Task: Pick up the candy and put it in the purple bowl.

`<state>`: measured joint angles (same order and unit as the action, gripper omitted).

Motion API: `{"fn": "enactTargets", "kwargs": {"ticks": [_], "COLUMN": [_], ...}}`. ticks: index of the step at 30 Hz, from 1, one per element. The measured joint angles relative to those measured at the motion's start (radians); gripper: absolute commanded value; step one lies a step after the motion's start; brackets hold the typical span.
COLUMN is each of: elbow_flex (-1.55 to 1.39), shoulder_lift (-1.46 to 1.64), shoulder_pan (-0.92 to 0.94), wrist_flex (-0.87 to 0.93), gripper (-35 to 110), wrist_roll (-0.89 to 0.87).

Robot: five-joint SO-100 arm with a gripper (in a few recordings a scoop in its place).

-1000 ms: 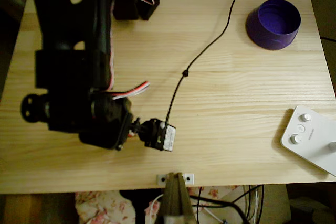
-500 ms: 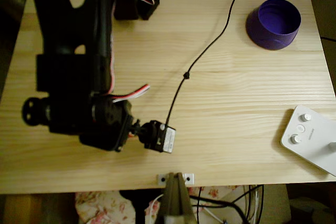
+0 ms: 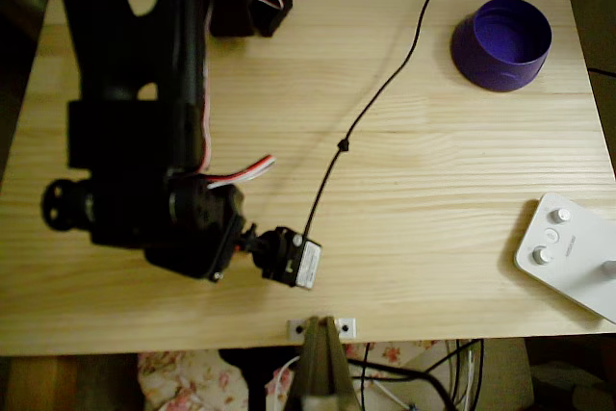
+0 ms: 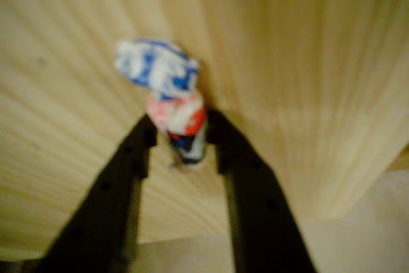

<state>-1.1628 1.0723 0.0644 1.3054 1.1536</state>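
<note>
Wrist view: the small wrapped candy (image 4: 174, 103), with its blue-and-white twisted end and pink-red middle, is pinched between the black two-finger claw (image 4: 181, 142), its jaws narrowed onto it. Its long axis runs forward beyond the fingertips; the blurred wrapper print cannot be read. Overhead view: the round deep-purple plastic bowl (image 3: 501, 43) is seen well apart, near the pale wooden table's (image 3: 433, 190) far corner, with bare wood between.
</note>
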Motion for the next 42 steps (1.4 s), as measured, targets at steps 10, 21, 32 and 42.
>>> {"fn": "enactTargets", "kwargs": {"ticks": [10, 21, 32, 42], "elbow_flex": [0.014, 0.018, 0.018, 0.014], "shoulder_lift": [-0.002, -0.002, 0.074, 0.222], "shoulder_pan": [0.0, 0.003, 0.002, -0.032], "wrist_flex": [0.014, 0.137, 0.265, 0.356], "gripper": [7, 8, 8, 8], "wrist_roll": [-0.025, -0.052, -0.081, -0.166]}}
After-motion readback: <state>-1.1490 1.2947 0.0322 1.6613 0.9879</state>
